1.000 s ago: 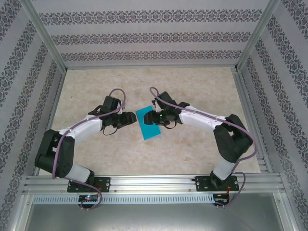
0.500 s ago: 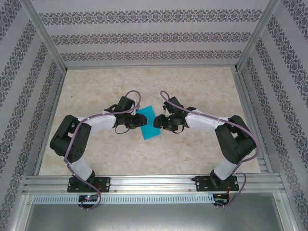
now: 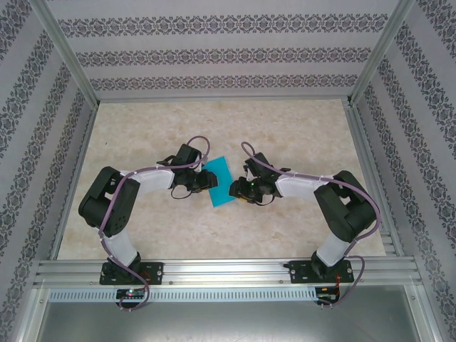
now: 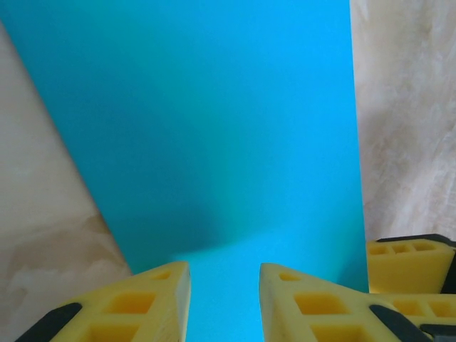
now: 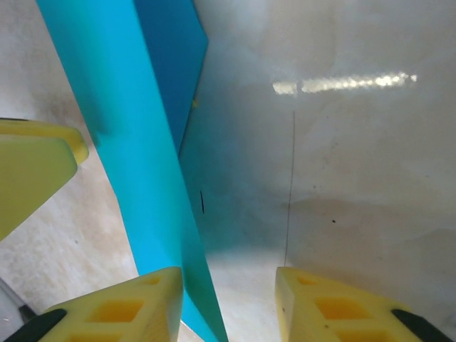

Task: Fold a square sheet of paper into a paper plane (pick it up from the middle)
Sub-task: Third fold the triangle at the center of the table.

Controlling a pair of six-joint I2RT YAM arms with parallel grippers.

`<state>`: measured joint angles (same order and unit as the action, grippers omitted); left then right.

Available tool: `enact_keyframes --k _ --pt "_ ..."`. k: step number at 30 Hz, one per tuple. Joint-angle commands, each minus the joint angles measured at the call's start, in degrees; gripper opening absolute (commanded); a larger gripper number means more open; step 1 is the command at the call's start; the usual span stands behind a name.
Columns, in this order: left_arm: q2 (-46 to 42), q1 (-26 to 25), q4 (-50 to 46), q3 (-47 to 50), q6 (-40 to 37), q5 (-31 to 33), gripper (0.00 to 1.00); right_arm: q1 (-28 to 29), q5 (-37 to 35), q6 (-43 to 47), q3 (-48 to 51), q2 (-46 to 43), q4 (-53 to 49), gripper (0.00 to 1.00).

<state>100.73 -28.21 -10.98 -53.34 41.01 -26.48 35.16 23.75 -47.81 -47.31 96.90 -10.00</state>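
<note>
The square sheet of paper (image 3: 221, 181) is cyan-blue and lies on the table's middle between my two grippers. My left gripper (image 3: 207, 182) sits at its left edge. In the left wrist view the sheet (image 4: 214, 128) spreads under and ahead of that gripper (image 4: 224, 269), whose yellow jaws stand a little apart over it. My right gripper (image 3: 236, 189) is at the sheet's right edge. In the right wrist view one edge of the sheet (image 5: 132, 149) rises next to the left finger of that gripper (image 5: 229, 274); its jaws are apart, with bare table between them.
The beige marbled table (image 3: 285, 128) is ringed by an aluminium frame (image 3: 214, 269) and patterned walls. A yellow finger of the other gripper (image 4: 407, 262) shows at the right of the left wrist view, and another (image 5: 35, 160) at the left of the right wrist view.
Both grippers have closed in on the sheet from either side, and their jaws have narrowed. The left arm has swung right; the right gripper has come nearer and lower.
</note>
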Motion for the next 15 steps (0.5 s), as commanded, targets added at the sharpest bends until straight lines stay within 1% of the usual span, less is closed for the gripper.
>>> enact_keyframes --k 1,5,7,10,14,15 --pt "0.4 -0.4 0.5 -1.8 -0.3 0.9 0.32 0.5 1.5 -4.2 2.2 -2.0 5.8 0.35" --pt "1.3 -0.4 0.1 -2.0 -0.8 1.0 0.31 0.4 0.5 -5.1 2.8 -4.2 6.0 0.27" --pt "1.6 -0.4 0.0 -2.0 -0.8 1.0 0.31 0.4 0.1 -5.4 2.9 -5.2 5.7 0.25" --pt "2.1 -0.4 0.1 -2.2 -0.9 1.0 0.30 0.4 0.6 -5.9 2.9 -5.6 5.8 0.18" --pt "2.8 -0.4 -0.2 -2.5 -1.2 0.9 0.28 0.5 0.9 -6.3 2.6 -5.6 5.9 0.09" --pt "2.7 -0.4 -0.5 -2.8 -1.5 1.2 0.25 0.5 1.0 -6.5 2.4 -5.6 5.8 0.07"
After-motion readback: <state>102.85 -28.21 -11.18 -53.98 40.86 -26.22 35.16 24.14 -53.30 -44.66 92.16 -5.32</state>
